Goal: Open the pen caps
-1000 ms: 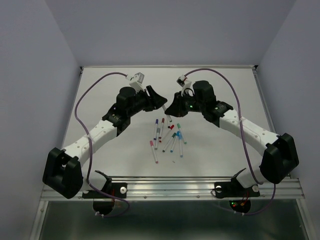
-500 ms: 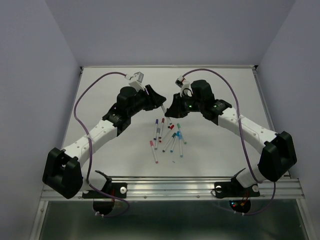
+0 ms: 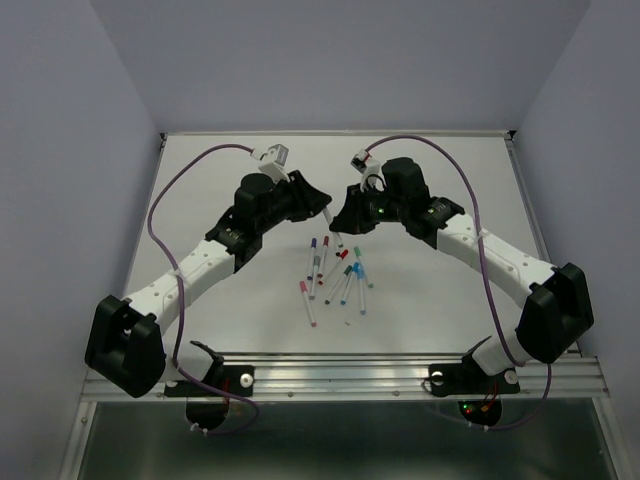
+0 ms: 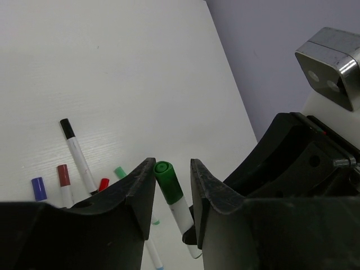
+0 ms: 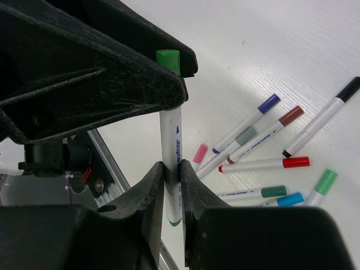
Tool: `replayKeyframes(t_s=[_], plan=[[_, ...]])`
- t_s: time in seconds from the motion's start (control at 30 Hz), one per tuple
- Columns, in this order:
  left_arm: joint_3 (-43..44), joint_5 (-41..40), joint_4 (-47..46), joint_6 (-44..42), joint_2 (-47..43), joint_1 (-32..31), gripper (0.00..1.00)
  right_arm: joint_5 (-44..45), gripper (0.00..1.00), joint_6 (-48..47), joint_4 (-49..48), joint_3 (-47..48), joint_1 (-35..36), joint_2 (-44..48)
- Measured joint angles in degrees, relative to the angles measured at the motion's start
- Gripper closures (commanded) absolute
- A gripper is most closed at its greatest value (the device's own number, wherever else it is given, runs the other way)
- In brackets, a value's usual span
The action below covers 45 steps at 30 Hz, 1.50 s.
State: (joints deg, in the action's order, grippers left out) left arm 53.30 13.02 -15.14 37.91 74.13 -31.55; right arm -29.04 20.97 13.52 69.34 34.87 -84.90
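Right arm has barely moved since a second ago. Left arm has barely changed, and the two grippers now sit almost tip to tip.

Right gripper (image 5: 171, 167): closed tight on the white barrel of the held pen (image 5: 171, 135), gripping it below mid-length. You've got that pen up between the two grippers, over the far end of the pile.

Left gripper (image 4: 172, 166): jaws parted, bracketing the green cap (image 4: 170, 184). One finger is right at the cap's side and there's a sliver of gap on the other, so it isn't clamped. The cap is on the barrel, poking out past the fingertips.

Loose pens (image 5: 259, 165) lie scattered on the table (image 3: 430, 300) just on the near side of the grippers. All the ones you can see are capped: purple, dark red, black, red, teal, blue, light green, pink.
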Motion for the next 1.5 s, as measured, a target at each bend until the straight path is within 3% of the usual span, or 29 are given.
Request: replayKeyframes(t_s=[0.13, 0.2, 0.23, 0.53, 0.9, 1.1, 1.27, 1.43, 1.5], plan=[[0.0, -0.24, -0.02, 0.2, 0.0, 0.04, 0.74, -0.13, 0.99, 0.0, 0.0, 0.04, 0.0, 0.0], [0.02, -0.11, -0.24, 0.55, 0.0, 0.0, 0.85, -0.13, 0.99, -0.02, -0.02, 0.04, 0.0, -0.11], [0.07, 0.0, -0.37, 0.7, 0.0, -0.15, 0.99, -0.15, 0.99, -0.02, -0.02, 0.07, 0.0, -0.24], [0.09, -1.6, -0.52, 1.73, 0.02, -0.28, 1.0, -2.08, 0.99, -1.97, -1.33, -0.28, -0.09, -0.48], [2.56, -9.64, 5.53, 8.2, 1.29, -0.94, 1.0, -4.59, 0.99, -7.28, -18.95, -15.21, 1.75, 6.64], [9.75, -19.41, 1.14, 11.19, 4.7, 8.22, 1.0, -11.8, 0.99, -5.11, -17.7, -22.77, 13.2, 9.4], [9.33, -20.68, -0.74, 12.81, 3.45, 12.59, 1.0, -6.8, 0.99, -1.55, -15.26, -27.06, 13.11, 11.02], [7.02, -18.58, -0.68, 12.87, 1.51, 12.37, 1.0, -0.72, 0.59, -0.46, -15.04, -23.76, 12.72, 11.56], [5.2, -17.25, -0.59, 12.92, 0.33, 12.11, 1.0, 2.32, 0.37, -0.85, -14.95, -20.94, 12.48, 11.08]])
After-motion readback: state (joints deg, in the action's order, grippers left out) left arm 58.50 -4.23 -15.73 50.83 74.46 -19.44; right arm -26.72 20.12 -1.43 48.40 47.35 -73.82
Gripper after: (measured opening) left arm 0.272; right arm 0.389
